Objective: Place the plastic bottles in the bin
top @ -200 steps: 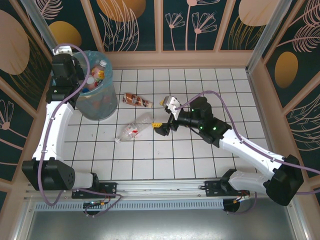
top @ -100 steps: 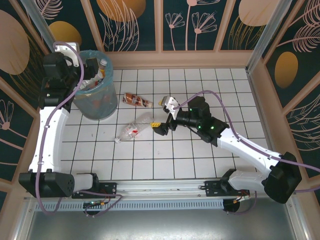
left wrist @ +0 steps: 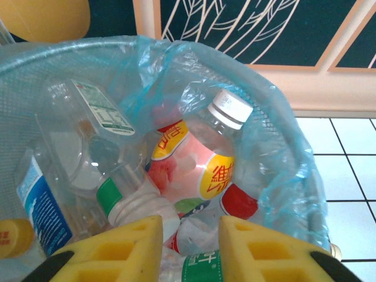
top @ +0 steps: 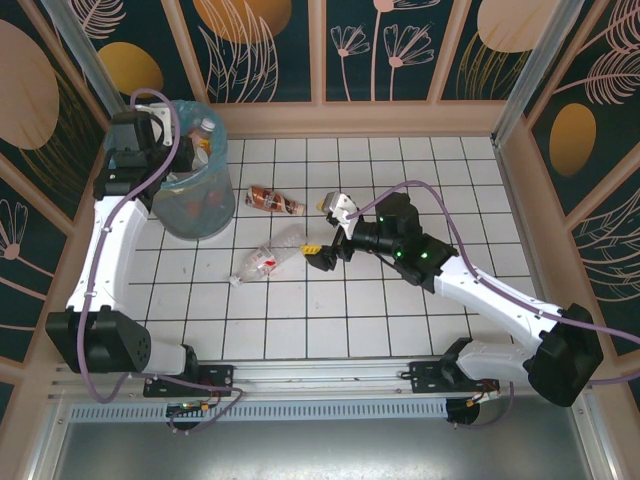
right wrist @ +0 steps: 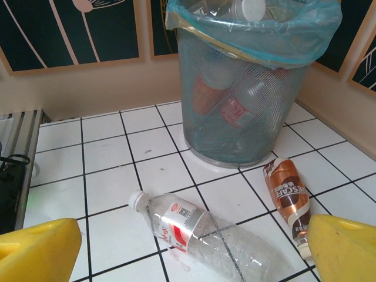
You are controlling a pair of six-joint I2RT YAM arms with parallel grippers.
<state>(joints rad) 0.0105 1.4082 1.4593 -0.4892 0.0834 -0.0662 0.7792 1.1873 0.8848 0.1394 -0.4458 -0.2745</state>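
Left gripper (left wrist: 191, 247) poised above bin (left wrist: 294, 153), fingers narrowly parted, grip not discernible, plastic bottles (left wrist: 197, 167) heaped below them, right gripper (right wrist: 195, 238) spread wide, clear bottle (right wrist: 176, 222) laid unheld on the tiles below it

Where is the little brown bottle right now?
In the top view, the brown bottle lies on the white tiles just right of the bin, with the clear bottle lower in the picture.

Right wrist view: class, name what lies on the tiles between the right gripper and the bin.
In the right wrist view, a crushed clear bottle with a red label lies there, and a brown-labelled bottle nearer the bin.
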